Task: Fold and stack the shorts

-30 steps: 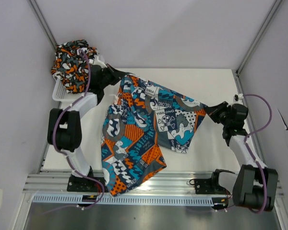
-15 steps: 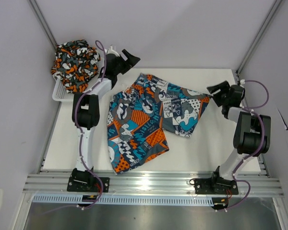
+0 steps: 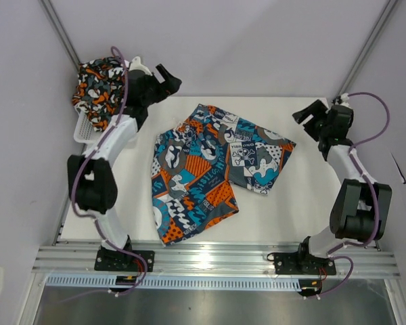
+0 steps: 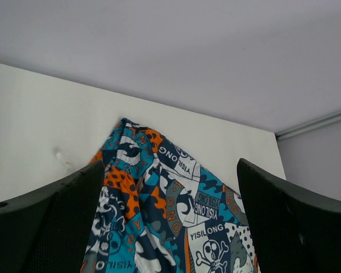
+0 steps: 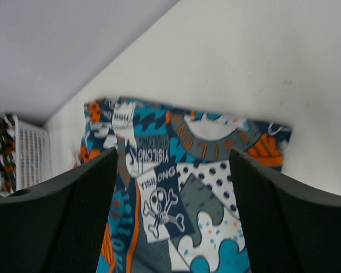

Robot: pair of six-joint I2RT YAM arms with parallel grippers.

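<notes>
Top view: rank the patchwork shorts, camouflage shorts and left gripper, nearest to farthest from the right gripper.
1. patchwork shorts, centre, spread flat.
2. left gripper, back left.
3. camouflage shorts, far back-left corner.

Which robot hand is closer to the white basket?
Left. The left gripper hangs just to the right of the white basket; the right gripper is far across the table.

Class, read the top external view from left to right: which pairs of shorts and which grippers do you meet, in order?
camouflage shorts → left gripper → patchwork shorts → right gripper
</notes>
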